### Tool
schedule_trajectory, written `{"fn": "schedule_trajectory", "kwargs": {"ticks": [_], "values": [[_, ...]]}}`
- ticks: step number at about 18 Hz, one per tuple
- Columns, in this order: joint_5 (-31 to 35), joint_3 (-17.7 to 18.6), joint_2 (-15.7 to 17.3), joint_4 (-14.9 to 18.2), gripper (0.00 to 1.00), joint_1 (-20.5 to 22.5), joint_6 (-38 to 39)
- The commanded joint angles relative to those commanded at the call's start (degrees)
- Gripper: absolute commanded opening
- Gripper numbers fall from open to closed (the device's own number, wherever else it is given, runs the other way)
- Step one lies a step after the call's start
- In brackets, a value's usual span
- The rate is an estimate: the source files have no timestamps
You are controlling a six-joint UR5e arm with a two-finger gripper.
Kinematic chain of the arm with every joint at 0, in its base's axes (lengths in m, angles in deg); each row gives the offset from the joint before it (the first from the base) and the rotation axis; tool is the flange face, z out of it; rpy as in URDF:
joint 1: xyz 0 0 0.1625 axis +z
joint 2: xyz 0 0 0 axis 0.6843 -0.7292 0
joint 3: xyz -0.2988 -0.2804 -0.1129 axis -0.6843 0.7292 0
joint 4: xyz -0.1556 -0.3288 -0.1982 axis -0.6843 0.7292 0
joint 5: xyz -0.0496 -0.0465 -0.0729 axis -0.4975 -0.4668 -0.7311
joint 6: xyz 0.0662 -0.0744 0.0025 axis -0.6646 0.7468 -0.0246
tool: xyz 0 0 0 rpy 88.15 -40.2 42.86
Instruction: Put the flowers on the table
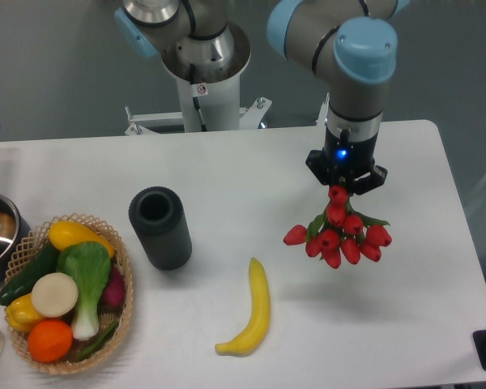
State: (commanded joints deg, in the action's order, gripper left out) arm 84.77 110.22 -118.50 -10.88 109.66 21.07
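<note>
Hanging above the right half of the table (227, 174), nearer its far edge than its near one, the gripper (346, 185) is clamped on the flowers (340, 235), pinching the bunch near its top so the red heads dangle below it, fanned out and tilted toward the near edge. Whether the lowest blooms touch the surface or hang just clear of it cannot be told from this view.

The risk, as I judge it, is in the release: a loose bunch let go while it is aloft could tumble, splay or roll toward the right edge, which is not far off. Soft petals may also catch on a finger as the jaws part and get dragged along.

The blooms look like smooth, rounded fabric or plastic buds with thin green leaves, light and floppy. The table is white, matte and flat with rounded corners. Toward the near edge lies a curved yellow banana (253, 312); further left stands a ribbed black cylinder (159, 227), hollow at the top, and by the left edge a woven basket (123, 312) of glossy produce
</note>
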Motion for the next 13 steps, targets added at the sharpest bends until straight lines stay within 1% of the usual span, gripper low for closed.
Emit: {"fn": "schedule_trajectory", "kwargs": {"ticks": [3,6,9,11,13], "values": [[0.00,0.26,-1.23,-0.17,0.00,-0.26,0.09],[0.00,1.31,-2.37,-0.26,0.00,-0.61,0.79],[0.09,1.76,-4.21,-1.49,0.00,-1.66,1.14],[0.26,1.76,-6.67,-3.07,0.06,-2.72,1.14],[0.96,1.76,-8.34,-4.39,0.20,-3.69,1.14]]}}
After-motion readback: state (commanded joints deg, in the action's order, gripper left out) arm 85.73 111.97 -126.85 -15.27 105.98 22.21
